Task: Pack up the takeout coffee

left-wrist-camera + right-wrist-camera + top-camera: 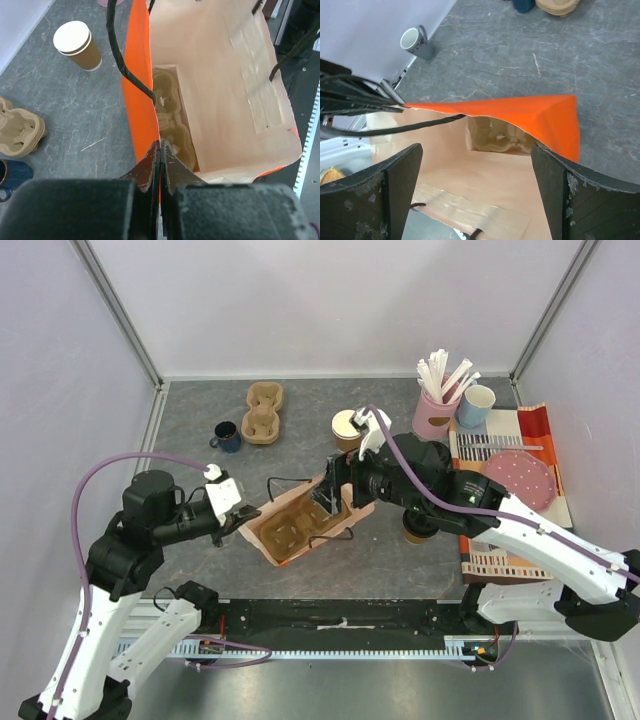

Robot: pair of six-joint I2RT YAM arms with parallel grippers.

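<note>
Grey worktop (400, 560): left arm reached in high, left gripper (160, 150) clenched on the rim of the side-lying orange bag (220, 100); right arm bent over it, right gripper (475, 150) spread wide at its mouth; kraft cup (343, 428) stood outside, behind.

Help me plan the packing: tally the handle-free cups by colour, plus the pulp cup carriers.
Brown kraft cups: 2 (one partly hidden)
Light blue cup: 1
Pink cup: 1
Pulp carriers: 2 (one inside the bag)
Total: 6
</note>
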